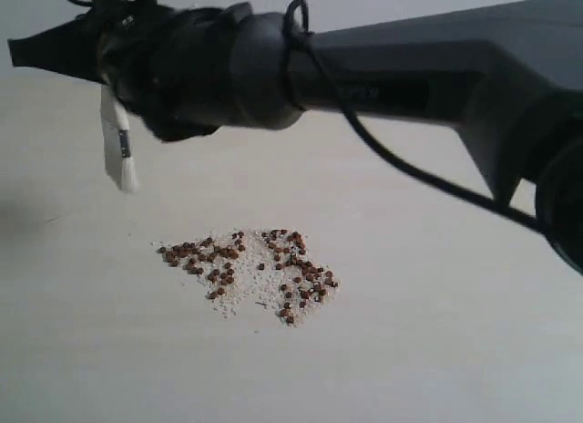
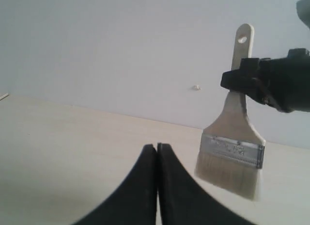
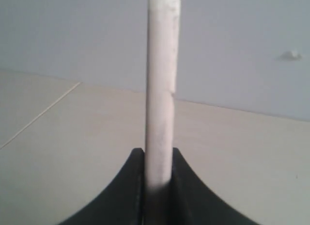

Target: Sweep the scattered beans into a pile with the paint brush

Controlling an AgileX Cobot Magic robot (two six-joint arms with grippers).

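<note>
1. Right tool [image 3: 158, 154] is clamped narrowly on the pale wooden handle of a flat, wide paint brush [image 2: 231, 152] with a silver metal ferrule and cream bristles. The handle stands upright between its black jaws, bristles pointing down.
2. The left tool [image 2: 156, 150] has its black jaws pressed together with nothing between them. It sits well above the worktop, near the brush.
3. The dark right arm [image 1: 410, 63] reaches across the exterior view to its left side, with a black cable [image 1: 410, 172] hanging below it.
4. The smooth, pale cream worktop [image 1: 437, 350] runs back to a plain grey-white wall [image 2: 97, 40]. A faint seam line [image 3: 43, 113] crosses the worktop, and a small white nub [image 2: 196, 88] sits on the wall.
5. Tiny, round, reddish-brown beans [image 1: 246, 270] lie in a loose patch on the worktop, mixed with fine off-white crumbs [image 1: 239, 300].
6. The brush is well apart from the beans, left of them and farther back in the exterior view. Its bristles hang clear of the worktop.
</note>
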